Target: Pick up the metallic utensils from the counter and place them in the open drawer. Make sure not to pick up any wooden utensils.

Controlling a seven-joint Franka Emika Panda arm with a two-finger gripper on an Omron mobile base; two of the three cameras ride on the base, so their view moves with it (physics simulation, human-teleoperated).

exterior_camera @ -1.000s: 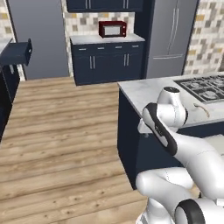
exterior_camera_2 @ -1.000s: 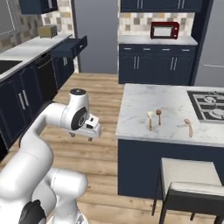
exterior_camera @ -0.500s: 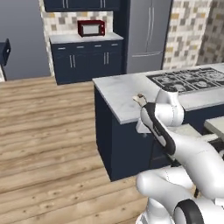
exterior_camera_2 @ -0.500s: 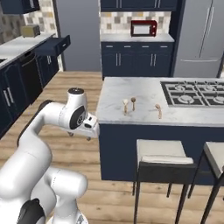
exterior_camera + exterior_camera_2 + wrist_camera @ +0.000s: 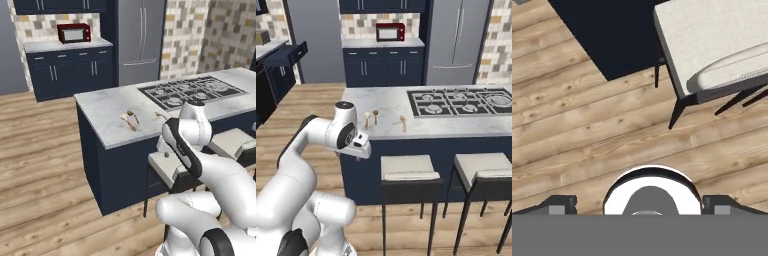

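Right base view gives me the clearest read on the utensils: three small pieces lie on the counter (image 5: 386, 107) to the left of the gas hob (image 5: 463, 101). Two sit close together, one (image 5: 367, 119) just beside another (image 5: 375, 116), and a third (image 5: 403, 123) lies apart, nearer the hob. At this size I cannot tell which are metallic and which are wooden, so I would not commit to a pick on colour yet. From the left base view the same group (image 5: 129, 120) lies near the counter's front edge, within plausible reach of the arm.

The open drawer (image 5: 287, 54) juts from the navy cabinets at the far left of the right base view, well apart from the island, so I expect each utensil to need a carry across the floor.

My gripper (image 5: 361, 146) hangs beside the island's navy side, above counter height and pointed at the wooden floor (image 5: 587, 145), with a cushioned stool (image 5: 712, 45) in the hand view. Its fingers (image 5: 559, 204) stand spread wide with nothing between them. I judge the task has barely begun: the arm is tucked for travel and must move forward over the counter first.
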